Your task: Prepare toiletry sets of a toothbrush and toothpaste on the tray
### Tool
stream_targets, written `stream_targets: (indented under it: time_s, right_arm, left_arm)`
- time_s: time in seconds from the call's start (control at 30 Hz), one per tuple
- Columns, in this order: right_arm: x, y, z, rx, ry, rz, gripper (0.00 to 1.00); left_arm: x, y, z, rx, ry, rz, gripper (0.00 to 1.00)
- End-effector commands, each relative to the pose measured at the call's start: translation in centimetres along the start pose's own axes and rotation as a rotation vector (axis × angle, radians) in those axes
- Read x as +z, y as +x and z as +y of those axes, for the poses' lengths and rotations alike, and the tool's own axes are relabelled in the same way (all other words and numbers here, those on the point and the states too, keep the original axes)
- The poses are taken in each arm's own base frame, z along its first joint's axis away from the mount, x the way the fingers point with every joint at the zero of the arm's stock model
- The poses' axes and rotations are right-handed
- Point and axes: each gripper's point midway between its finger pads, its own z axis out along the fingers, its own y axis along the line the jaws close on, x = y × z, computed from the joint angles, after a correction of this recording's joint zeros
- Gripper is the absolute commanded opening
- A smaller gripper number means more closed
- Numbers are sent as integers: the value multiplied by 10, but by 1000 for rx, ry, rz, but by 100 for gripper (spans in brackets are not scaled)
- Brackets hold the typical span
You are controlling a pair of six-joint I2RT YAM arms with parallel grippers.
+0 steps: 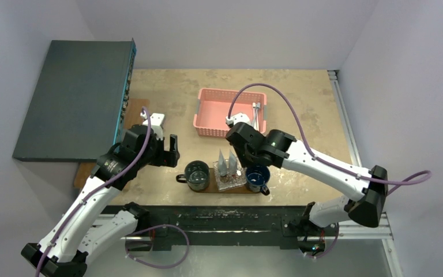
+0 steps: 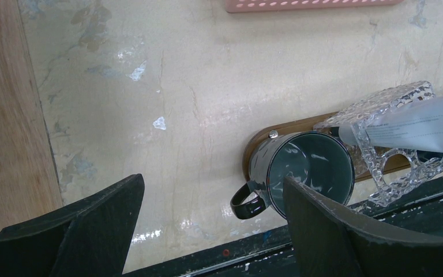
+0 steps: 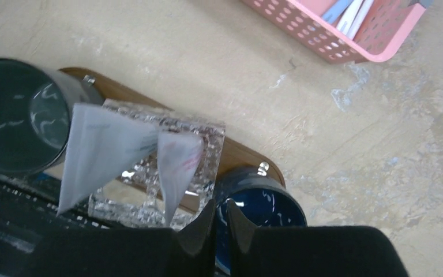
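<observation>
Black fingers (image 3: 205,222) of the right gripper (image 3: 222,216) fill the bottom of the right wrist view; they are drawn almost together with only a thin slit between them, and nothing shows in that slit. They hang above the far edge of the tray (image 3: 239,156), between a clear textured glass holder (image 3: 207,138) and a dark blue mug (image 3: 259,202). Two toothpaste tubes (image 3: 104,150) stand in the holder with their flat crimped ends up, side by side and leaning slightly. A dark grey-green mug (image 1: 197,175) stands on the tray's left end, the blue mug on its right end, and the holder between them. No toothbrush shows on the tray: the pale blue and white toothbrushes (image 3: 349,11) lie in the right-hand part of a pink lattice basket (image 1: 207,112), which sits on the table (image 1: 300,104) beyond the tray and apart from it. The left gripper (image 2: 213,182) is spread wide and empty, held above bare table just left of the grey-green mug, whose handle points left. A flat dark grey box (image 1: 69,98) lies at the table's far left.
</observation>
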Motion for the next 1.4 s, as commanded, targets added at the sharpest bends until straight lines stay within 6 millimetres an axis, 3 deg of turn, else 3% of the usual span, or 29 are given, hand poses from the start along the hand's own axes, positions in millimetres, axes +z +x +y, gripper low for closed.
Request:
stream_targets:
  time_s: [0.0, 0.13, 0.23, 0.37, 0.6, 1.07, 1.37]
  right_arm:
    - [10, -43, -14, 45, 72, -101, 12]
    - [26, -67, -36, 119, 103, -115, 12]
    - [35, -84, -52, 153, 138, -142, 20]
    - [48, -99, -65, 158, 190, -145, 29]
    - [75, -122, -97, 212, 275, -142, 33]
    - [155, -133, -134, 315, 314, -34, 44]
    - [197, -122, -152, 354, 346, 40, 45]
  left_arm:
    - [-1, -7, -2, 6, 16, -31, 89]
    - [0, -6, -3, 8, 23, -25, 89]
    - [0, -6, -4, 9, 27, -25, 89]
    - [-1, -7, -5, 12, 32, -28, 89]
    - [-1, -7, -7, 11, 45, -25, 89]
    - [-2, -8, -9, 13, 54, -29, 89]
    - [0, -7, -9, 16, 55, -23, 89]
